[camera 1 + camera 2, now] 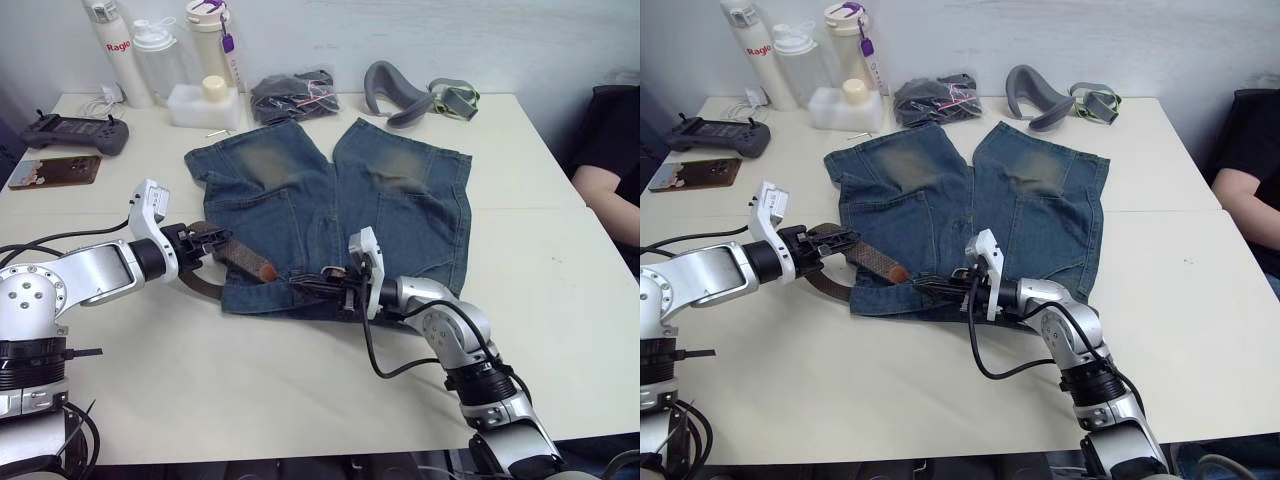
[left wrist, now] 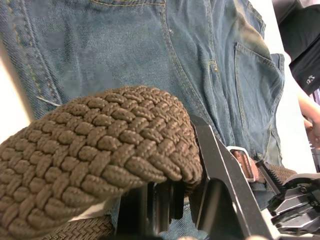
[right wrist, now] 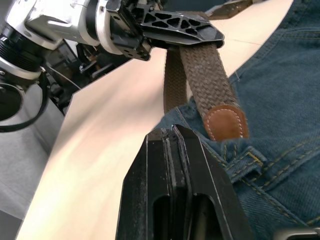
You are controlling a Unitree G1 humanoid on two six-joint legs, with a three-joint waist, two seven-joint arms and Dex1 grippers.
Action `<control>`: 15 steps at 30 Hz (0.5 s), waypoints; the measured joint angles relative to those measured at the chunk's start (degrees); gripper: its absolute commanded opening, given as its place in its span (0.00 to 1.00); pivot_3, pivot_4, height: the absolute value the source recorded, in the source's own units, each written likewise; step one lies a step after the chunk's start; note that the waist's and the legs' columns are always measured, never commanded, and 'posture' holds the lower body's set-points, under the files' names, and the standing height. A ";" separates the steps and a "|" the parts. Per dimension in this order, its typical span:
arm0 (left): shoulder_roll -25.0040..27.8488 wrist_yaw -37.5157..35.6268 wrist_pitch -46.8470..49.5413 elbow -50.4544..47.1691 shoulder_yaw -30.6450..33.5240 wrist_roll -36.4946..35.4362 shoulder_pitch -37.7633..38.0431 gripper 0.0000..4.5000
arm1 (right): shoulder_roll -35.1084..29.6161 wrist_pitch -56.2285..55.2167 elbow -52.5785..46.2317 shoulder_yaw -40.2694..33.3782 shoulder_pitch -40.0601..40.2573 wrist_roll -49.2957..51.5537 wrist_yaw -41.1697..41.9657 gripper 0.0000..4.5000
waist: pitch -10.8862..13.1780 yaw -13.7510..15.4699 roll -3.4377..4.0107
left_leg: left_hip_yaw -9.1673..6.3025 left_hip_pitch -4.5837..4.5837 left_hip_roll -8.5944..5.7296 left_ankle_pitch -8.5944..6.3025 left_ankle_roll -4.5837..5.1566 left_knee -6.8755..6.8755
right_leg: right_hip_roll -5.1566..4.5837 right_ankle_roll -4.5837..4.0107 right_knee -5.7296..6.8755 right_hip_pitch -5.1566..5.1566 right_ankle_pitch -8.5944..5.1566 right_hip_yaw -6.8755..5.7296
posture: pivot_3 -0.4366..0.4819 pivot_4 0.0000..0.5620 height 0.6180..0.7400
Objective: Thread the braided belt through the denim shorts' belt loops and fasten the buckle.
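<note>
The shorts (image 1: 335, 215) lie flat on the table (image 1: 560, 270), waistband toward the robot. The belt (image 1: 238, 257) lies over the waistband's left part, tan tip pointing to the middle.

The left pincer (image 1: 205, 243) is closed on the belt, a bit behind the tip. The right pincer (image 1: 318, 287) sits at the waistband w/ fingers pressed together; I cannot tell if denim or a loop (image 3: 242, 167) is caught between them.

Risks, as I judge:
- The tip is still outside the loop. The braid is soft, so if it is pushed from far back it may fold and slide over the loop, not under it.
- If the right pincer does not lift the loop, the tip has no gap to enter.
- Pulling can drag the shorts, because nothing else holds them.

Diff. between views: the right wrist view shows the tip just beside a loop, and the left pincer clamping the strap. The left wrist view shows the braid bulging over its finger. The head views show the whole layout.
</note>
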 measured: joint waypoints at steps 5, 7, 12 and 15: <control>-1.10 1.58 -1.26 5.15 2.77 -6.72 -6.09 0.00 | -6.80 1.98 -6.95 0.21 -0.02 -1.23 0.05 0.01 | 0.03 0.27 -0.04 | -0.09 -0.10 -0.01 -0.02 0.02 0.05 | -0.11 0.00 0.00 -0.03 0.00 -0.06 | 0.48 0.27 1.00; 0.23 1.00 -1.28 7.52 4.37 -9.76 -9.73 0.00 | -10.88 4.99 -12.64 -1.55 0.83 1.30 0.94 0.01 | 0.04 0.27 -0.07 | -0.09 -0.10 -0.02 -0.03 0.04 0.03 | -0.07 0.01 -0.01 -0.03 0.00 -0.08 | 0.48 0.27 1.00; 2.23 0.12 -0.85 9.70 7.75 -16.30 -13.45 0.00 | -20.46 12.15 -22.58 -5.30 2.80 7.54 3.74 0.01 | 0.03 0.00 -0.07 | -0.01 -0.01 0.02 -0.06 0.04 -0.05 | -0.08 0.00 -0.10 0.00 0.00 0.02 | 0.48 0.27 1.00; 1.57 -0.83 3.12 9.63 6.83 -17.43 -11.77 0.00 | -26.95 14.49 -26.18 -5.21 2.64 8.01 5.35 0.01 | 0.04 0.11 -0.06 | -0.02 -0.01 0.00 -0.05 0.03 -0.01 | -0.07 0.00 -0.09 0.00 -0.01 0.02 | 0.48 0.27 1.00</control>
